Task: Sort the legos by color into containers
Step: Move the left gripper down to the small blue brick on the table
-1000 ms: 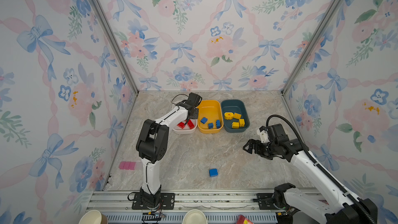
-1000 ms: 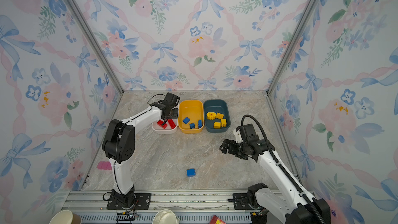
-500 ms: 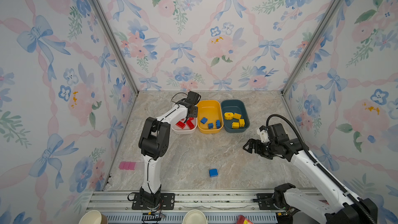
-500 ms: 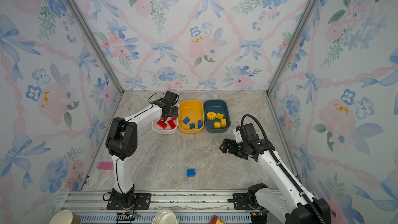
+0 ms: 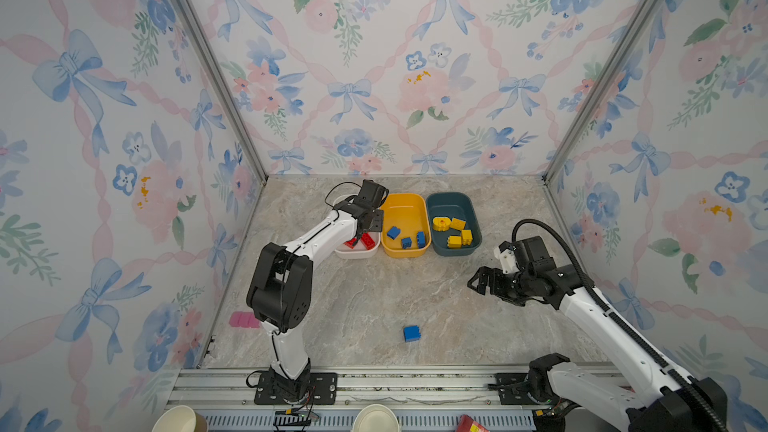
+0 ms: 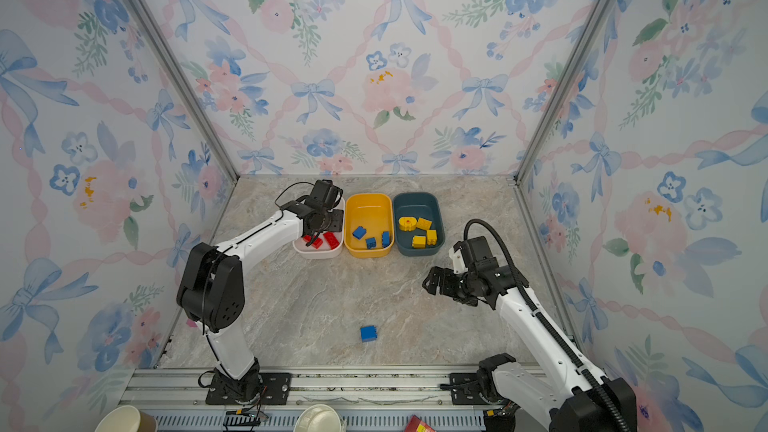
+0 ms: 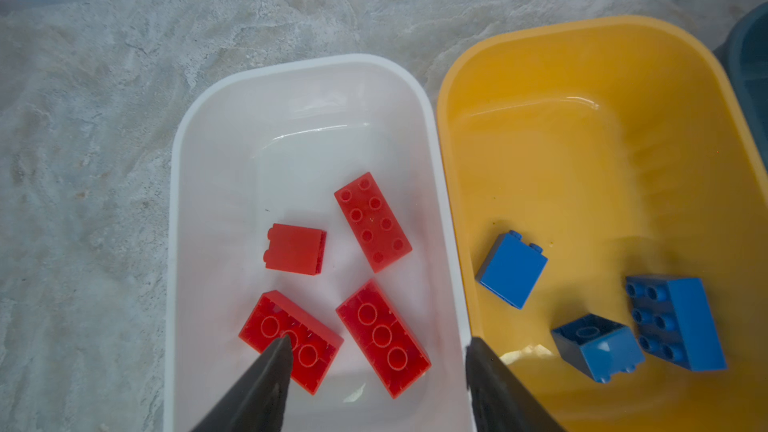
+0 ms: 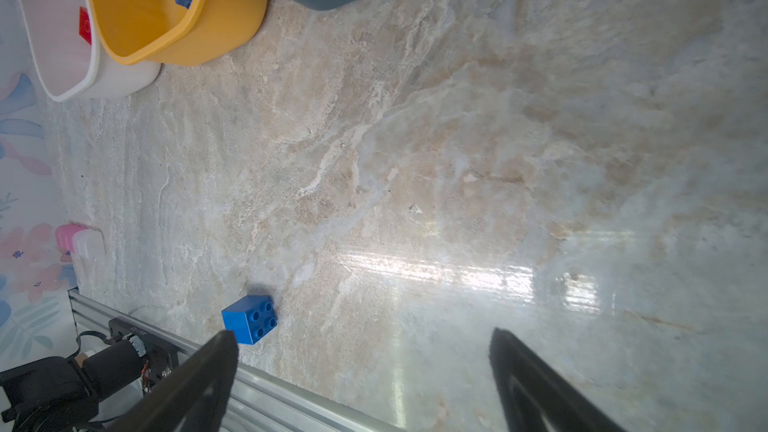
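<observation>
Three containers stand in a row at the back: white [image 5: 357, 252], yellow-orange [image 5: 405, 205] and teal [image 5: 453, 201]. Several red legos [image 7: 372, 221] lie in the white tub [image 7: 307, 72]. Three blue legos [image 7: 512, 270] lie in the yellow-orange tub [image 7: 582, 76], and several yellow ones [image 5: 455, 238] in the teal tub. My left gripper [image 7: 379, 340] hangs open over the white tub, holding nothing; both top views show it [image 5: 365, 228] [image 6: 318, 228]. One loose blue lego [image 5: 411, 333] [image 8: 249, 320] sits near the front edge. My right gripper [image 5: 478, 280] [image 8: 363, 334] is open and empty above the table's right side.
A flat pink block [image 5: 243, 320] lies by the left wall. Beyond the table's front edge runs an aluminium rail [image 5: 415, 384] with both arm bases, and in front of it stand two paper cups [image 5: 179, 420] [image 5: 376, 419]. Flowered walls close in three sides.
My left gripper has opened over the white tub. The right arm has not moved.
</observation>
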`<state>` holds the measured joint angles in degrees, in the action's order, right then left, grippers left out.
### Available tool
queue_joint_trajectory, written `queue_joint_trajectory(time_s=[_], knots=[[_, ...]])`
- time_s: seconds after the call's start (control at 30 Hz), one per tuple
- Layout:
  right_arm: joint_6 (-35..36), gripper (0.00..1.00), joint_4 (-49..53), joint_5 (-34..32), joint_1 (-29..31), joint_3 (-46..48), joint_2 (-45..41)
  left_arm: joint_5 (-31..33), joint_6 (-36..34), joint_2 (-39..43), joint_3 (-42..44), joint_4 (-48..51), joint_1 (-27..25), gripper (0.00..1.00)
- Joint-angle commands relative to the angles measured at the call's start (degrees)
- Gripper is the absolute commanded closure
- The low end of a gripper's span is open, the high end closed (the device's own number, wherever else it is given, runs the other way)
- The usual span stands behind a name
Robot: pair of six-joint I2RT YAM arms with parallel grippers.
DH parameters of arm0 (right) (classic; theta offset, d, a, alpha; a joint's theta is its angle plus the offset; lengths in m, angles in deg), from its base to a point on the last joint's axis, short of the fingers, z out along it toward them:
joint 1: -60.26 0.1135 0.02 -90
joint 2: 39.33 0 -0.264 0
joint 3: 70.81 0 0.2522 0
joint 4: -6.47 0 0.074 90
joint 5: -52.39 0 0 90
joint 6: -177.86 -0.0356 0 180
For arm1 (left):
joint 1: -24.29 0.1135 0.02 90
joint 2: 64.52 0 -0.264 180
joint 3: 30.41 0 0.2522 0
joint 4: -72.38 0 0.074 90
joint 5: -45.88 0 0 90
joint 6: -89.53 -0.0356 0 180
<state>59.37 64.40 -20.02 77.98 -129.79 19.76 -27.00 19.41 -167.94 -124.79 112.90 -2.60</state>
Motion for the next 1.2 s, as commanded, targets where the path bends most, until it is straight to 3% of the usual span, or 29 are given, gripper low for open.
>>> queue_joint_trajectory(time_s=[0.0,0.2,0.47,0.77,1.17], knots=[[0.2,0.03,1.3,-0.4,0.6,-1.7,0.2,-0.6,2.8,4.1,3.5,0.6,-1.9,0.32],[0.4,0.03,1.1,-0.4,0.6,-1.4,0.3,-2.4,9.7,11.9,11.4,1.1,-5.9,0.29],[1.0,0.03,0.9,-0.1,0.6,-1.0,0.4,-2.7,21.8,18.4,18.3,5.7,-16.0,0.26],[1.4,0.03,0.8,0.9,0.7,0.3,-0.7,-3.6,38.2,20.1,22.7,8.9,-29.2,0.23],[3.5,0.03,0.1,3.9,0.4,2.6,-1.9,-7.8,55.4,19.8,25.1,10.5,-40.7,0.16]])
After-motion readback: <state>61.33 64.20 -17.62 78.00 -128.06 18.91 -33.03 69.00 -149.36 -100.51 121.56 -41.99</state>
